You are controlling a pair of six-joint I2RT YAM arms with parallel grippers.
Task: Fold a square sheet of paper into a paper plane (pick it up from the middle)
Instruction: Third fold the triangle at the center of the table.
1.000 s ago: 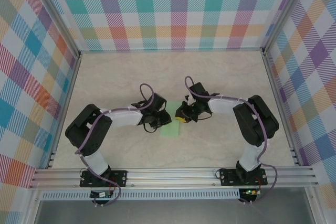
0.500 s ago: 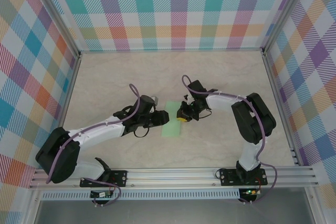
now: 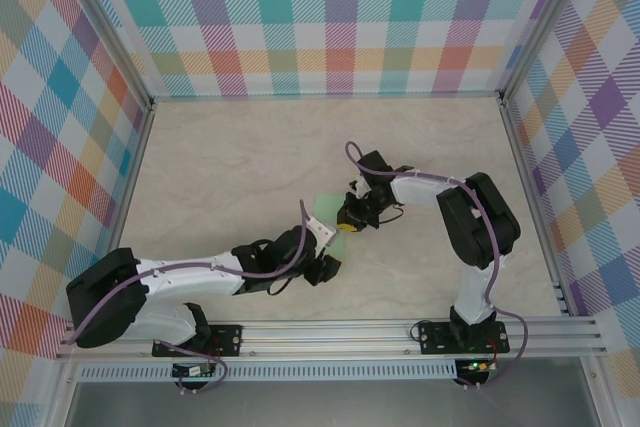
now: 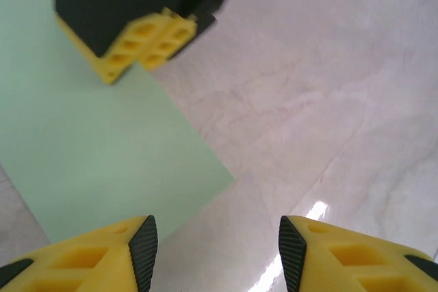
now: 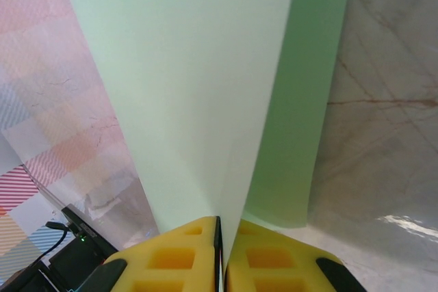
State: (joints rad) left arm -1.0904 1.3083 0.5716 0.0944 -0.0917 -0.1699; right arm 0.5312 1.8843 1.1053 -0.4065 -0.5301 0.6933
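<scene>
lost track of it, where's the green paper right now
In the top view the green paper sits near the middle of the table, one edge pinched in the right gripper, with the open left gripper just on its near side.

Left claw [image 3: 328, 269] swung back nearer; right claw [image 5: 219, 229] kept hold of the paper [image 5: 191, 87].

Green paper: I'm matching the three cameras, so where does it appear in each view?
Top external: green paper at mid-table, beside the right gripper and partly under the left arm.
Left wrist: green paper covers the left half, flat on the table, with the right gripper at top left.
Right wrist: green paper rises through the centre, pinched in the right gripper.
Shared landmark: the right gripper's yellow fingers.
</scene>
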